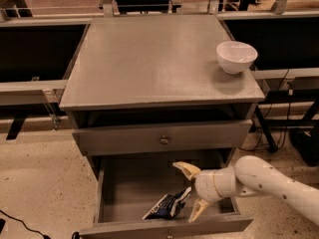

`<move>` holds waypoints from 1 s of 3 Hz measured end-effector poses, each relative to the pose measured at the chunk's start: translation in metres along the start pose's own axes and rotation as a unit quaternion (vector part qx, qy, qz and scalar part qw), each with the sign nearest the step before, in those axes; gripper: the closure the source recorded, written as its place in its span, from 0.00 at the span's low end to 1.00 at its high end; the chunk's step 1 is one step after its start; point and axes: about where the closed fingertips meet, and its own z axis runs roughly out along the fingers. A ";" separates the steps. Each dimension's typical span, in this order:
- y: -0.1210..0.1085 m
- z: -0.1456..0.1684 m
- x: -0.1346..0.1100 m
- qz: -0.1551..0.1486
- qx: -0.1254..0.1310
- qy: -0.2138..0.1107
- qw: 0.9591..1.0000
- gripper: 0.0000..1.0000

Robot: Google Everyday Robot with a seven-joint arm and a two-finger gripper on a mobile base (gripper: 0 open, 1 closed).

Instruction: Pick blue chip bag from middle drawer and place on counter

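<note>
Camera view: middle drawer (124, 183) stood pulled out, with the blue chip bag (167, 206) lying flat near its front wall. Gripper (192, 190) hovered inside the drawer, just right of the bag. Its fingers (185, 168) were spread wide and empty, apparently lined up to close on the bag.

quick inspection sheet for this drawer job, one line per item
surface: counter, grey wood-grain top with one bowl on it
job's things: blue chip bag lies flat near the front of the open middle drawer; not yet on the counter
clutter: white bowl, upright at the counter's right edge
grippers: gripper is inside the drawer at the bag's right end, fingers spread open, not closed on it
cables: black cable on the floor, lower left
surroundings: upper drawer slightly open; speckled floor
</note>
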 end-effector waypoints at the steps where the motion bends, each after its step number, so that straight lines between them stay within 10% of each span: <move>1: 0.009 0.034 0.008 -0.054 -0.026 -0.002 0.998 0.15; 3: 0.026 0.078 0.028 -0.081 -0.068 -0.005 0.994 0.62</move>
